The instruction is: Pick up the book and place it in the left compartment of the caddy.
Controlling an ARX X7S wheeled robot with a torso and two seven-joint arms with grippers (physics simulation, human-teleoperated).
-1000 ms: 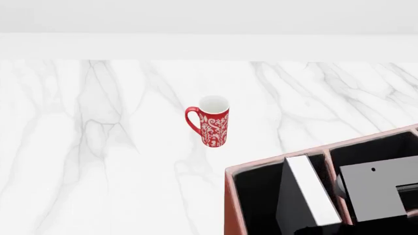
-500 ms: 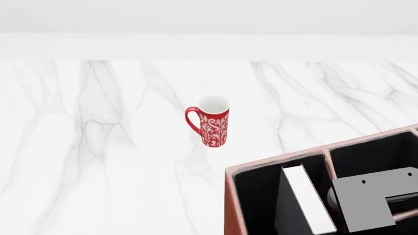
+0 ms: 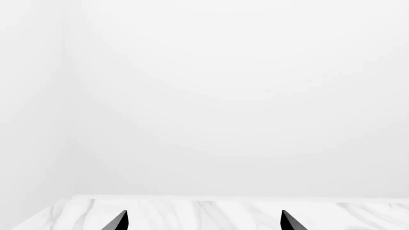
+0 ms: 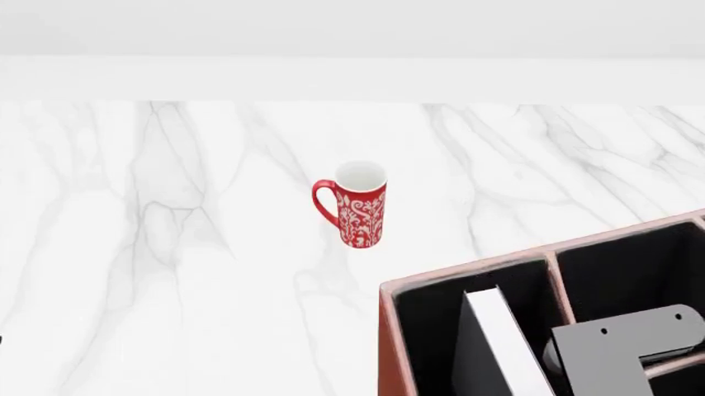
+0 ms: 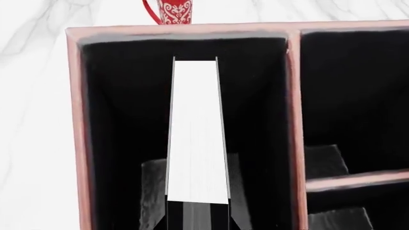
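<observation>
The black book stands on edge inside the caddy's [image 4: 388,346] left compartment [image 4: 428,330], its white page edges [image 4: 501,342] facing up. In the right wrist view the book [image 5: 197,129] sits mid-slot in the left compartment [image 5: 121,120], apart from both black walls. My right gripper [image 5: 197,165] is shut on the book, with black fingers [image 5: 152,196] flat against each cover. In the head view only the right arm's grey wrist bracket [image 4: 622,351] shows, over the caddy. My left gripper [image 3: 204,223] is open and empty, away from the caddy.
A red patterned mug [image 4: 358,204] stands on the white marble table [image 4: 165,247], beyond the caddy's far rim [image 5: 182,29]. Two smaller black-lined sections [image 5: 351,91] lie to the right of the divider [image 5: 294,120]. A white wall backs the table.
My right arm has lowered with the book, so the book sits deeper in the left compartment. The mug and caddy have not moved.
</observation>
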